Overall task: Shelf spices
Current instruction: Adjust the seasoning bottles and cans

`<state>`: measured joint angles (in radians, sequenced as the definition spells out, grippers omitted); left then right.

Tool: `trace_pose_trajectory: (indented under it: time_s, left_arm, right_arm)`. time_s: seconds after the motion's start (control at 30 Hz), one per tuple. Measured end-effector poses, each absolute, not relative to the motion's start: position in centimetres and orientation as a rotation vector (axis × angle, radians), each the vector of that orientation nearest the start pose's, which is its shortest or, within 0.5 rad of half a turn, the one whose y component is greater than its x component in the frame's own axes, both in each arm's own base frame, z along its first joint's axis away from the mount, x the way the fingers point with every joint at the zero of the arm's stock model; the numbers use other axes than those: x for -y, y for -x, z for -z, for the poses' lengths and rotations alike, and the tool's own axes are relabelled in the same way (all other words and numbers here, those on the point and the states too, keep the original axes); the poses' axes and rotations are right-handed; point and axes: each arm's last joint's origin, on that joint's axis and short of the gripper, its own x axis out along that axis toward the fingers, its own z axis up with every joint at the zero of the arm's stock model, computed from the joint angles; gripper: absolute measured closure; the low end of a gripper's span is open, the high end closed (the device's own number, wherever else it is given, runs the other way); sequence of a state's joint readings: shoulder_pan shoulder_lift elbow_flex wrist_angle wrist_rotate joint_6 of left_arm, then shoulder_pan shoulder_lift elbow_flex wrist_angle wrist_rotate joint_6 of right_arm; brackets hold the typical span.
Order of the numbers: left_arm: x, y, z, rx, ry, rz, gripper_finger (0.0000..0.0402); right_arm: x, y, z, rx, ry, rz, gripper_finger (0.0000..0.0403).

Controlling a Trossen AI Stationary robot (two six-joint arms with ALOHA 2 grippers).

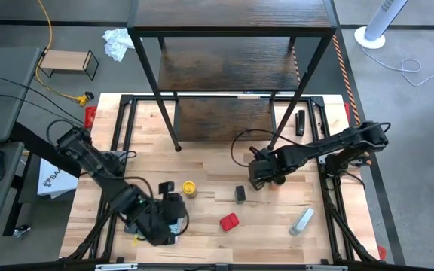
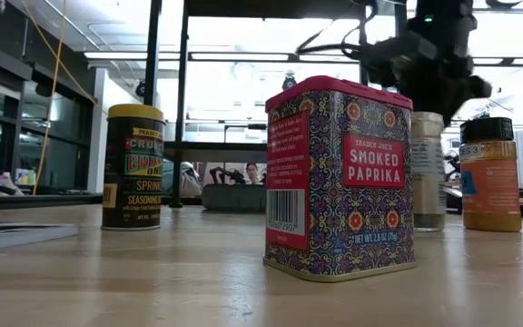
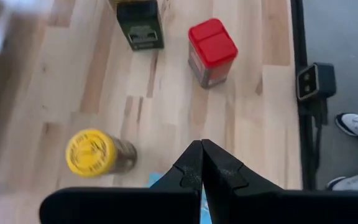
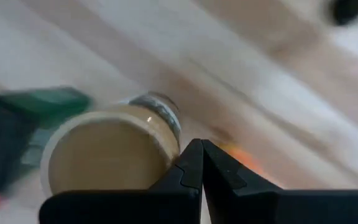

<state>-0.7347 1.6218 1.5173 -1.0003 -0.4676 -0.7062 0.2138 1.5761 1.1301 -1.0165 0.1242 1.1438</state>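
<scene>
- While the dark wood shelf [image 1: 224, 68] stands bare, nothing is stowed: yellow-lidded jar [image 1: 189, 187], paprika tin [image 1: 229, 221], black tin [image 1: 240, 194] and tan-lidded jar [image 4: 114, 152] sit on the tabletop [image 1: 202, 165].
- Right gripper [image 1: 261, 181] hovers above the tan-lidded jar, jaws pressed together, empty.
- Left gripper [image 1: 173, 218], also closed, holds nothing.

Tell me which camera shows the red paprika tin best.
The low view: the paprika tin stands closest, its label readable. The high view shows only a small red top; the left wrist view shows its lid; the right wrist view doesn't show it clearly.
</scene>
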Motion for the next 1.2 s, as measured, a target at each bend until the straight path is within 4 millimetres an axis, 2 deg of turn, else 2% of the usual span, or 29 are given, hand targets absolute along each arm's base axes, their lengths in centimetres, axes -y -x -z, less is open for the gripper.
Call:
trace_pose_trajectory:
  time_s: [0.23, 0.3, 0.37, 0.5, 0.6, 0.77, 0.87, 0.93, 1.03, 1.2]
  left_arm:
    - [22.0, -22.7, -31.5, -0.924, 0.057, -0.188, 0.0401]
    - [22.1, -22.3, -31.4, -0.929, 0.064, -0.213, 0.0401]
    - [22.0, -22.1, -31.4, -0.933, 0.066, -0.236, 0.0401]
    - [22.2, -21.9, -31.4, -0.929, 0.093, -0.247, 0.0401]
    - [22.5, -22.1, -31.5, -0.877, 0.124, -0.247, 0.0401]
    - [22.8, -23.1, -31.8, -0.804, 0.079, -0.192, 0.0401]
    - [22.8, -24.9, -31.5, -0.75, 0.091, -0.124, 0.0401]
    - [22.6, -26.5, -30.6, -0.736, 0.115, -0.003, 0.0401]
    - [22.0, -28.9, -27.8, -0.752, 0.151, 0.159, 0.0401]
    - [20.4, -32.1, -22.8, -0.859, 0.149, 0.108, 0.0401]
  right_arm:
    - [-6.8, -31.8, -21.9, -0.972, -0.91, 0.524, 0.0403]
    - [-7.0, -33.0, -21.9, -0.891, -0.936, 0.458, 0.0403]
    - [-7.1, -33.3, -22.2, -0.846, -0.926, 0.432, 0.0403]
    - [-6.9, -32.0, -23.4, -0.9, -0.836, 0.486, 0.0403]
    - [-7.7, -30.5, -24.2, -1.008, -0.763, 0.487, 0.0403]
    - [-11.4, -29.6, -23.8, -1.117, -0.749, 0.311, 0.0403]
    - [-14.3, -29.4, -23.0, -1.14, -0.75, 0.232, 0.0403]
    - [-15.6, -28.8, -22.8, -1.135, -0.738, 0.246, 0.0403]
    - [-16.6, -27.5, -22.8, -1.101, -0.716, 0.354, 0.0403]
    - [-17.4, -25.4, -23.4, -1.13, -0.701, 0.417, 0.0403]
